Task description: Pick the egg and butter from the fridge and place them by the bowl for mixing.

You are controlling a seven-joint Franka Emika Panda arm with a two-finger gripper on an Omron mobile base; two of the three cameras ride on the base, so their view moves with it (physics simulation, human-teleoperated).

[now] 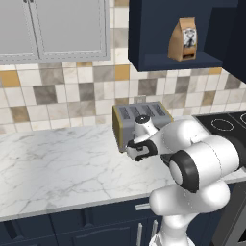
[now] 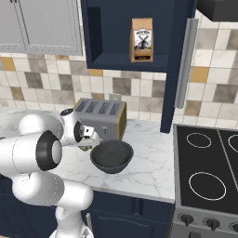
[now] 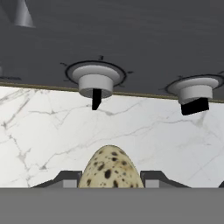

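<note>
While the jaws pinch the egg (image 3: 110, 168) just above the bench (image 1: 57, 163), left of the bowl (image 2: 111, 155) and near the toaster (image 2: 100, 116), releasing too high (it is round) could let it roll or crack.

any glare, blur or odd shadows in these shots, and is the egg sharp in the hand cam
Hand view: the speckled egg is sharp between the gripper fingers, its bottom cut off; the toaster knobs cast no obvious shadow. Left base view: flat, even light on the marble counter, no glare. Right base view: the bowl is evenly shaded, slightly soft.
</note>
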